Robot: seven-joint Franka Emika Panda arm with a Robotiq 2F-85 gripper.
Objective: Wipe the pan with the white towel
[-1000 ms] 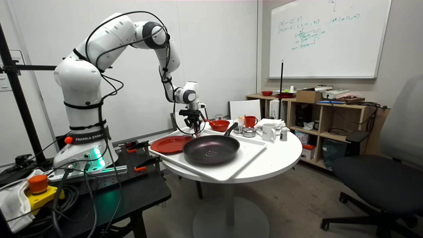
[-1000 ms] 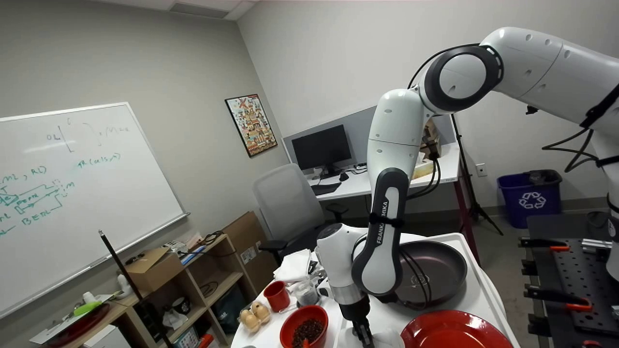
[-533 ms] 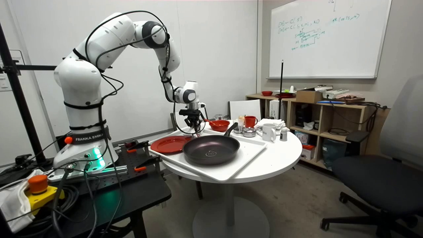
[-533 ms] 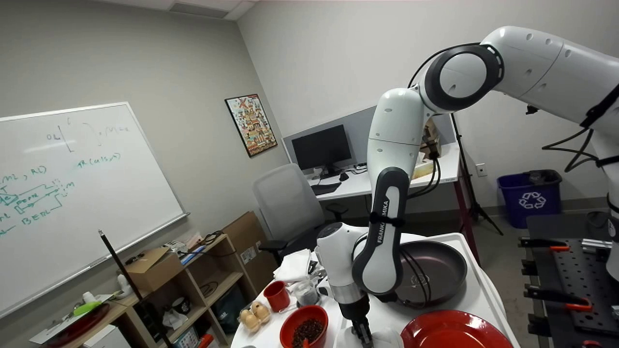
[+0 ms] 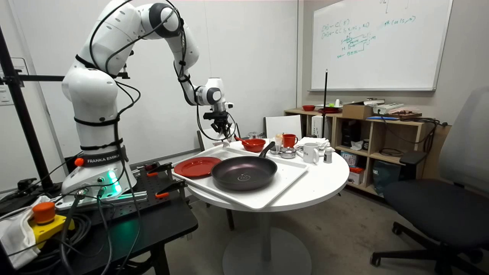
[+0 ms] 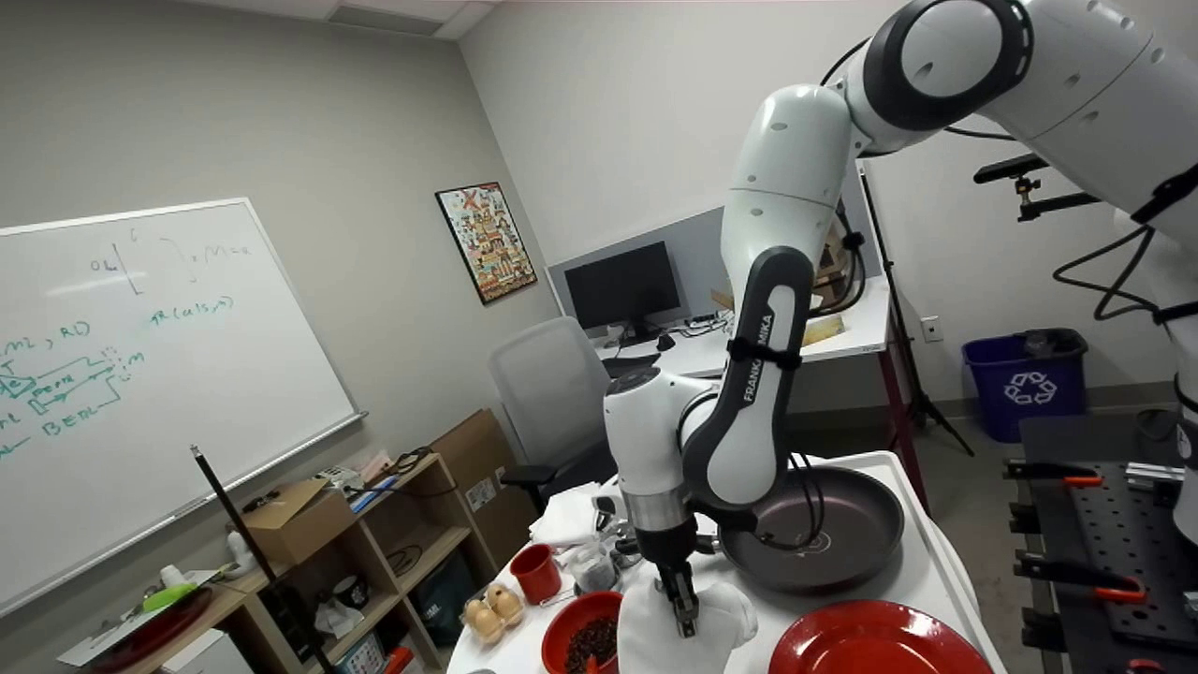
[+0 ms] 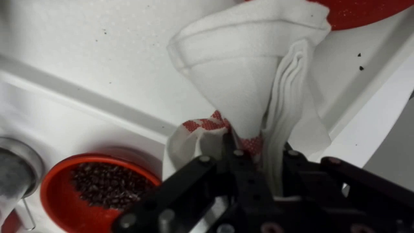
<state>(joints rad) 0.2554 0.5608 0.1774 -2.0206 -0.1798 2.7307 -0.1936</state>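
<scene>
Gripper (image 6: 687,622) pinching the white towel (image 7: 239,74) now, pan (image 5: 244,172) near but clear of both, down on the tray (image 5: 286,172), towel's red patches (image 7: 208,124) showing in wrist view alone

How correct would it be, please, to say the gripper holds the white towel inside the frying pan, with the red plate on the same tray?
One part is off: the gripper holds the white towel outside the frying pan, not inside, as both exterior views show. The red plate does sit on the same tray.
</scene>
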